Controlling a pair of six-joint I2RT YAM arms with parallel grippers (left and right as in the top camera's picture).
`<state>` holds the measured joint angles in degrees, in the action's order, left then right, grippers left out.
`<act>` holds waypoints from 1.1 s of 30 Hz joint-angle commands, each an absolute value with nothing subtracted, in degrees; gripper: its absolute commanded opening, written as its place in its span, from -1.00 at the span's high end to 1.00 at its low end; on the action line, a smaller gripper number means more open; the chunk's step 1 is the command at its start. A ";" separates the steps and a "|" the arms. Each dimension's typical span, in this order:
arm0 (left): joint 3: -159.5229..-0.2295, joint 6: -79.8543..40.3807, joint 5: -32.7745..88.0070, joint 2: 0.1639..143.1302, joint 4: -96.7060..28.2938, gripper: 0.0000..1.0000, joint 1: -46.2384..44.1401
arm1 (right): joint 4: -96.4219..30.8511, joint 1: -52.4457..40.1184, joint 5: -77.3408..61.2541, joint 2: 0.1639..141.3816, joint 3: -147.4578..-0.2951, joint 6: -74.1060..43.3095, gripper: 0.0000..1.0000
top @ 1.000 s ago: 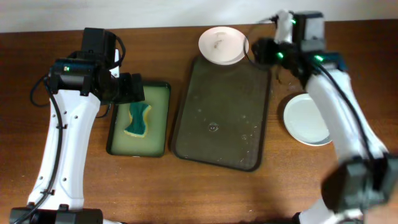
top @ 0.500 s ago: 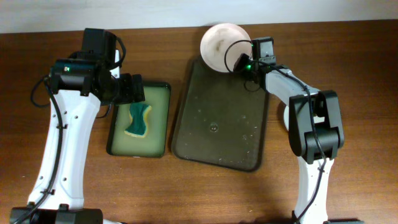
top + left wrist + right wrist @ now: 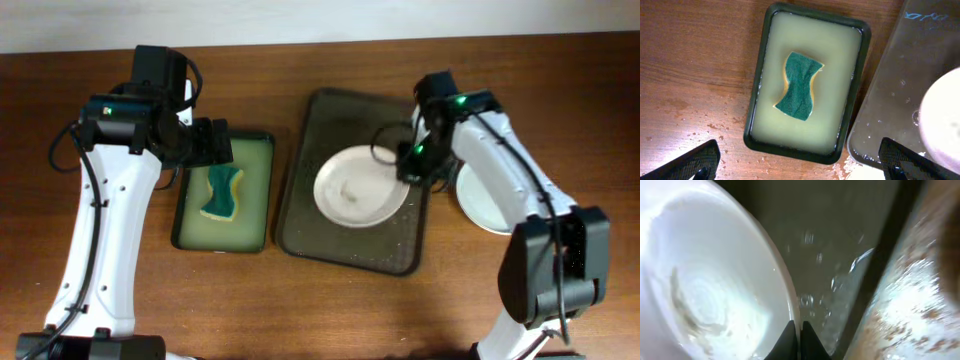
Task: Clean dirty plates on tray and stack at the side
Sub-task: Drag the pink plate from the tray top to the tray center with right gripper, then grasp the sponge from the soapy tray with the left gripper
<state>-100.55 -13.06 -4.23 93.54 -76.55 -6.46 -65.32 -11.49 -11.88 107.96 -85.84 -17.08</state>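
A white plate with faint smears at its centre lies over the middle of the dark brown tray. My right gripper is shut on its right rim, the two black fingertips pinching the thin edge. A second white plate rests on the table right of the tray, partly hidden by the right arm. My left gripper hangs open over the pale-green tray, empty. In the left wrist view its fingers stand wide apart, with the held plate's edge at the right.
A black-rimmed pale-green tray left of the brown tray holds a green and yellow sponge in liquid. Water drops speckle the brown tray and the wooden table around it.
The right arm has brought the plate from beyond the tray's far end to over its middle. Its jaws have closed on the rim. The left arm has not moved.
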 commanded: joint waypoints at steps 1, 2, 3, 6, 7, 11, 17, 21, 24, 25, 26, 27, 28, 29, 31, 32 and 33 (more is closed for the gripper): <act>-100.68 -13.17 -3.84 93.54 -76.58 -0.99 -6.33 | -59.51 -16.10 -12.21 108.03 -75.92 -21.98 0.92; -100.68 -13.17 -3.84 93.54 -76.58 -0.99 -6.33 | -56.25 -16.95 -12.23 108.03 -73.12 -26.74 0.92; -100.68 -13.17 -3.84 93.54 -76.58 -0.99 -6.33 | -54.00 -16.82 -12.47 108.03 -72.10 -30.98 0.91; -100.68 -13.17 -3.84 93.51 -76.58 -1.00 -6.33 | -50.11 -13.69 -14.52 101.97 -74.43 -24.82 0.41; -100.68 -13.17 -3.84 93.54 -76.58 -0.99 -6.33 | -50.11 -12.95 -14.55 99.81 -75.05 -19.14 0.36; -100.68 -13.23 -3.53 93.54 -76.49 -0.99 -6.33 | -53.56 -11.60 -14.61 93.36 -75.33 1.28 0.26; -99.85 -13.21 -4.08 93.89 -74.15 -0.83 -6.33 | -55.51 -11.60 -14.79 93.36 -75.33 1.26 0.24; -78.54 -13.10 -4.10 97.67 -59.44 -0.31 -6.31 | -55.53 -11.60 -14.79 93.36 -75.33 1.06 0.24; -68.05 -7.90 -4.27 101.34 -41.74 -0.04 -6.07 | -55.48 -11.60 -14.79 93.36 -75.33 1.04 0.24; -66.13 -7.81 -4.23 102.78 -37.30 0.02 -6.07 | -55.48 -11.60 -14.79 93.36 -75.33 1.06 0.23; -65.34 -7.84 -4.23 104.62 -35.68 0.08 -6.11 | -55.51 -11.60 -14.79 93.36 -75.33 1.04 0.24; -65.06 -7.81 -4.19 107.48 -34.70 0.16 -6.20 | -55.48 -11.60 -14.79 93.36 -75.33 1.04 0.24; -65.08 -7.81 -4.19 110.45 -34.54 0.67 -6.22 | -55.48 -11.60 -14.79 93.36 -75.33 1.04 0.23; -65.08 -7.81 -4.01 110.67 -34.61 0.90 -6.22 | -55.48 -11.60 -14.79 93.36 -75.33 1.04 0.23; -67.57 -7.81 -3.33 110.04 -37.78 1.00 -6.22 | -54.30 -11.60 -14.04 93.36 -75.31 -0.73 0.23; -70.72 -7.84 -1.76 109.62 -41.71 1.00 -6.22 | -53.04 -11.60 -12.99 93.36 -75.31 -2.42 0.24; -74.94 -7.84 -0.73 109.40 -46.22 1.00 -6.22 | -51.46 -11.60 -13.04 93.36 -75.31 -2.37 0.24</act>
<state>-69.10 -8.36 -4.14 108.64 -40.47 -6.28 -53.49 -11.70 -14.20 93.49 -74.78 -0.62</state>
